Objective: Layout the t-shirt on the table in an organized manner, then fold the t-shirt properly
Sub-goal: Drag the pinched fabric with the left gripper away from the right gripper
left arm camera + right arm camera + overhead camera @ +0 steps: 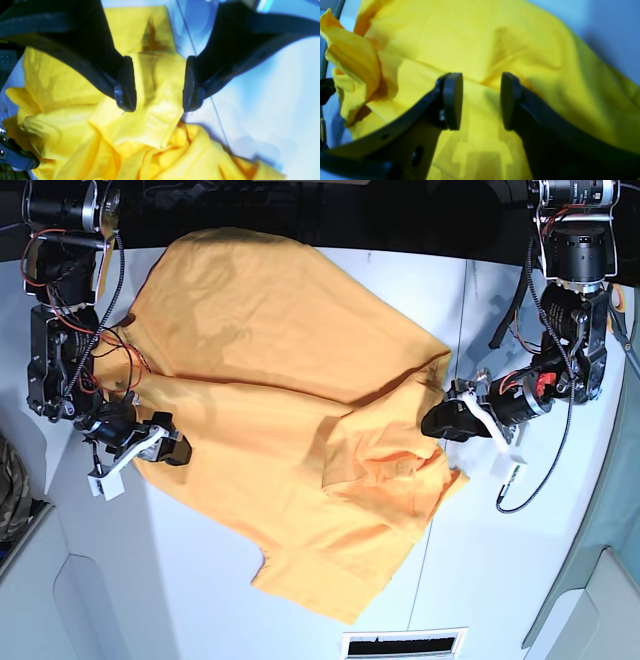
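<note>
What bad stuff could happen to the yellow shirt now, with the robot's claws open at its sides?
1. The t-shirt is still rumpled near the left end effector; closing there might pinch several layers together.
2. The right end effector is open over smooth cloth and could slip off.
3. Pulling unevenly might drag the shirt's top edge off the table.

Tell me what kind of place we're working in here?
Probably a lab bench for robot trials, not a home. A wide white table holds only the t-shirt, both arms show bare wiring, the left gripper and right gripper sit open at the shirt's edges, and a camera looks down from above.
</note>
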Available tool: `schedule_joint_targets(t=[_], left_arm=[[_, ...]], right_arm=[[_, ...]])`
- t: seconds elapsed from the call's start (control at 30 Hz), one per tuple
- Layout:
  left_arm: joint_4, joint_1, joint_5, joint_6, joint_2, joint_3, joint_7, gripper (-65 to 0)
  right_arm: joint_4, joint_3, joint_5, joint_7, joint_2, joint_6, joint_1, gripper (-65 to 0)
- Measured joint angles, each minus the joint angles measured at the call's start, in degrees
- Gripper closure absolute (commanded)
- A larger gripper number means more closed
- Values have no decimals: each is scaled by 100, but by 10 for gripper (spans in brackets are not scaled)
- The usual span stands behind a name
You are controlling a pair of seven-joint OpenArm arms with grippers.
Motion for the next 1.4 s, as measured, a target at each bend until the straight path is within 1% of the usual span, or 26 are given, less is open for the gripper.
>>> schedule_joint_targets(t=[0.1, 0.2, 0.4, 0.5, 0.63, 0.67, 0.7, 0.73, 0.8, 0.83, 0.97, 1.07, 1.1, 1.13, 1.23, 1.3, 1.4], left_arm=[[0, 0, 61, 0, 11, 2, -164, -333], [2, -2, 378, 0, 9, 0, -487, -333], [2, -2, 420, 7, 11, 0, -498, -333], [2, 0, 422, 7, 74, 9, -498, -331], [2, 0, 461, 7, 90, 345, -503, -330], [2, -2, 516, 7, 87, 463, -505, -322], [2, -2, 605, 4, 87, 581, -529, -284], [2, 0, 715, 4, 90, 697, -592, -216], [2, 0, 1056, 4, 105, 841, -743, -43], [2, 0, 1137, 4, 107, 848, -789, 0], [2, -44, 1093, 221, 85, 658, -732, 0], [116, -116, 748, 225, 72, 181, -243, 0], [214, -116, 564, 170, 59, -22, -33, 0], [310, -118, 339, 44, 52, -219, 192, 0], [553, -105, -586, -42, 22, -678, 870, 0], [640, -50, -1246, -44, -94, -817, 966, 0], [667, -52, -1294, -42, -267, -841, 1176, 0]], right_arm=[[0, 0, 0, 26, 0, 0, -83, -253], [0, 0, -9, 66, 2, 0, -175, -253], [0, 0, 2, 90, 0, 0, -179, -253], [0, 0, 4, 87, 0, 0, -210, -253], [0, 0, 4, 90, 0, 0, -208, -253], [0, 0, 4, 90, 0, 0, -210, -253], [0, 0, 4, 87, 0, 0, -210, -253], [0, 0, 4, 87, 0, 0, -212, -253], [0, 0, 4, 87, 0, 0, -210, -253], [0, 0, 7, 90, 0, 0, -210, -253], [0, 0, 2, 87, 0, 0, -210, -253], [0, 0, 2, 85, 0, 0, -225, -253], [0, 0, -9, 83, 0, 0, -229, -253], [0, 0, -7, 83, 0, 0, -240, -253], [0, 0, 0, 87, 0, 0, -240, -253], [0, 0, 0, 85, -2, 0, -238, -253], [0, 0, 4, 87, -15, 0, -240, -253]])
